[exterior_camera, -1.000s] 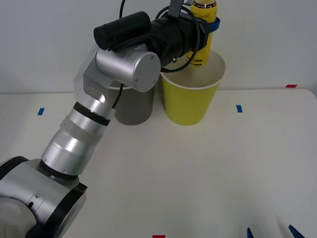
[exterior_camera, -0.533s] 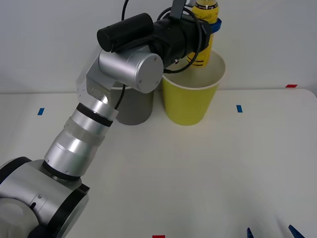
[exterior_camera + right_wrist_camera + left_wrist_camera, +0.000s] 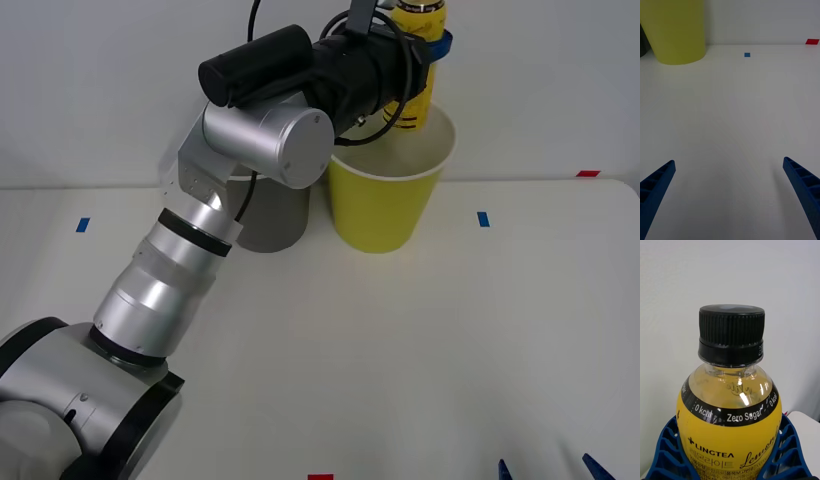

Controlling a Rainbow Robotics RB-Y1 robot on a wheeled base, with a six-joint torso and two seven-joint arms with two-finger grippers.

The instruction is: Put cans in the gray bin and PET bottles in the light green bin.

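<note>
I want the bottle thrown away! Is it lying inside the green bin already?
No, the left pincer holds the bottle upright above the light green bin.

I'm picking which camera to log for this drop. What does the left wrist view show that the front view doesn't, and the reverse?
Left wrist view alone: the bottle's black cap, clear neck and "Zero Sugar" lettering.

Front view alone: the green bin directly under the bottle, the gray bin beside it behind the arm, the table, and the right end effector's tips at the near edge.

Both: the bottle clamped upright in the left end effector.
</note>
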